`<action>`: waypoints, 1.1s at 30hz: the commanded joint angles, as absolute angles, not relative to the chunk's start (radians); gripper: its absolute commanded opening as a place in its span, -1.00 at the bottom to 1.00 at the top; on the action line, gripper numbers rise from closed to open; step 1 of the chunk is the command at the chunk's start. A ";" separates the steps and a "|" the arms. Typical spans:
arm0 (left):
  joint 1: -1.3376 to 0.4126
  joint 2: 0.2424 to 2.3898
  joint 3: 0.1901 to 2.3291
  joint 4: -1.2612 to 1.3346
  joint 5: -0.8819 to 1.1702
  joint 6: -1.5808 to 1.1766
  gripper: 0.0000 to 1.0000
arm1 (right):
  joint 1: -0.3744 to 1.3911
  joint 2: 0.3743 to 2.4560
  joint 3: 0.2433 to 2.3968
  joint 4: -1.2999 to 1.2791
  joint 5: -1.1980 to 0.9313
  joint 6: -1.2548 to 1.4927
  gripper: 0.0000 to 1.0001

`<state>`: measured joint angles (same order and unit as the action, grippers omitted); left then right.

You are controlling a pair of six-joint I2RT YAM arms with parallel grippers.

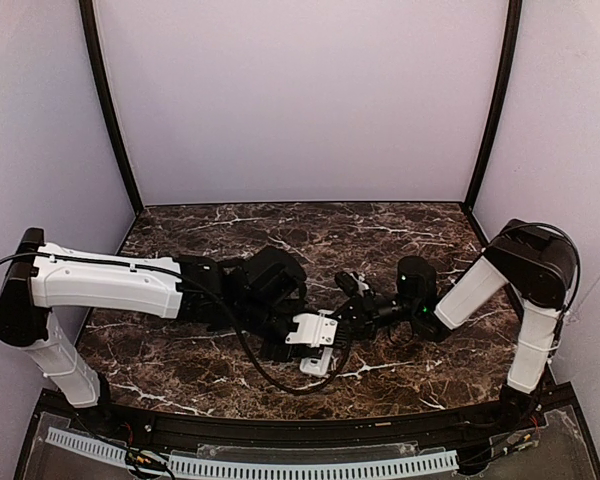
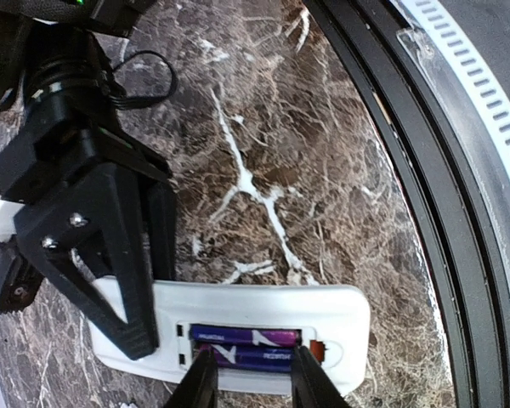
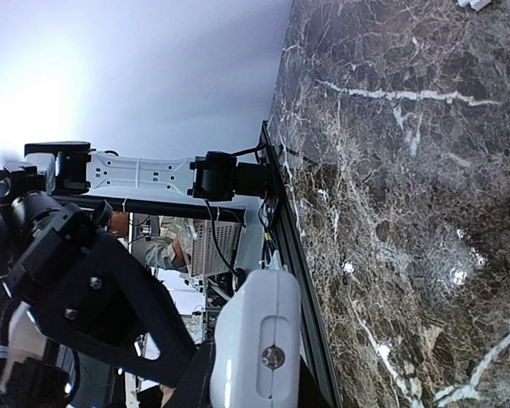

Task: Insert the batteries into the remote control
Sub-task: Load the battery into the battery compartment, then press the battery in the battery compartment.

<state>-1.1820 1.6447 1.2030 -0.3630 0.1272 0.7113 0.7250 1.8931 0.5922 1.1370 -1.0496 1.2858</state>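
Between the fingers of the left gripper (image 2: 253,384): batteries (image 2: 238,337) are lying in the remote control (image 2: 340,314) bay; gripper is opening.
Right gripper (image 2: 151,323): is clenching the remote control's end.
Risk: a finger catching a battery while lifting, popping it loose.

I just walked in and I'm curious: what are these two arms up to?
The right gripper clamps one end of the white remote control, its battery bay uncovered. Two purple batteries already lie side by side in the bay, and the left gripper is right over them, fingers parted.
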 commanded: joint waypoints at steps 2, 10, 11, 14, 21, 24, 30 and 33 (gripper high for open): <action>-1.190 1.545 1.201 -0.257 0.148 0.625 -0.28 | 0.724 1.826 0.622 1.033 -1.058 1.173 -1.00; -1.184 1.407 1.037 -0.089 0.015 0.331 0.84 | 0.687 1.750 0.611 0.966 -1.033 1.096 -1.00; -1.179 1.398 1.031 -0.095 -0.041 0.239 0.91 | 0.685 1.737 0.611 0.953 -1.030 1.080 -1.00; -1.174 1.393 1.033 -0.167 -0.122 0.085 0.97 | 0.680 1.695 0.622 0.890 -1.021 1.022 -1.00; -1.170 1.396 0.994 -0.179 -0.024 0.010 0.94 | 0.681 1.608 0.663 0.687 -0.979 0.887 -1.00; -1.166 1.431 1.012 -0.179 -0.032 -0.022 0.76 | 0.682 1.590 0.673 0.654 -0.974 0.872 -1.00; -1.159 1.536 1.084 -0.226 -0.015 -0.052 0.33 | 0.684 1.587 0.680 0.646 -0.979 0.869 -1.00; -1.154 1.546 1.089 -0.206 -0.011 -0.068 0.16 | 0.686 1.582 0.680 0.643 -0.979 0.867 -1.00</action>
